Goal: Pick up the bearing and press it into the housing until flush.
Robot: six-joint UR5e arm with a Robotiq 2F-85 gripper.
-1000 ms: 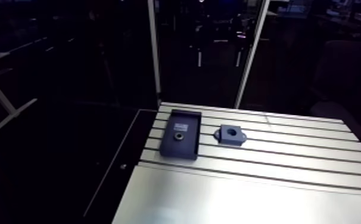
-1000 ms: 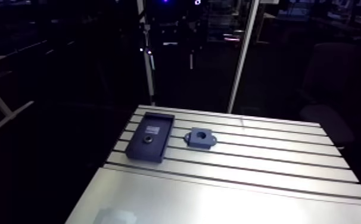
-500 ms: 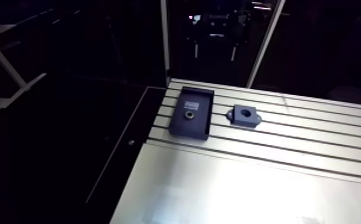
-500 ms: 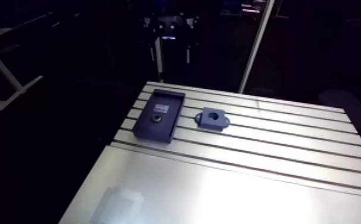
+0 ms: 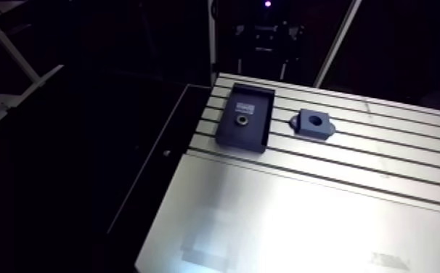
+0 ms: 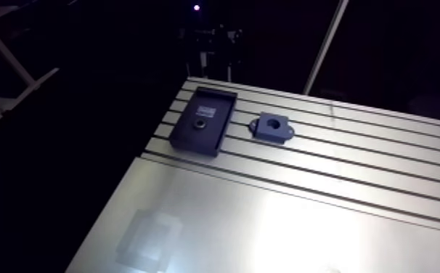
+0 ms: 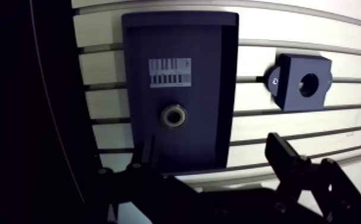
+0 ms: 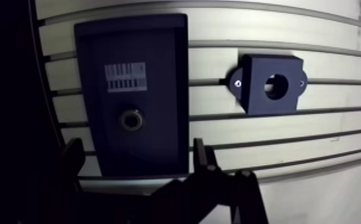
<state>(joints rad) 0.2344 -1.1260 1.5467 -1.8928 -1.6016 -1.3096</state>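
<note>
A small ring-shaped bearing [image 7: 174, 115] lies in a dark rectangular tray [image 7: 207, 77] near the table's left edge, just below a white barcode label [image 7: 170, 72]. The dark square housing [image 7: 302, 81], with a round bore and two small ears, sits on the slotted table beside the tray, apart from it. My gripper [image 7: 212, 156] hangs above the tray's near end, open, with nothing between its fingers; the bearing lies a little ahead of them. In the arm view the tray [image 5: 234, 134], bearing [image 5: 243, 120] and housing [image 5: 314, 125] show, and so does the gripper.
The slotted aluminium table [image 5: 383, 156] gives way to a smooth plate [image 5: 303, 225] nearer the arm. The table's left edge [image 5: 186, 138] runs close beside the tray, with a dark drop beyond it.
The whole arm view has shifted and tilted down over the table, so the camera moved. Tray, bearing and housing keep their places on the table.
</note>
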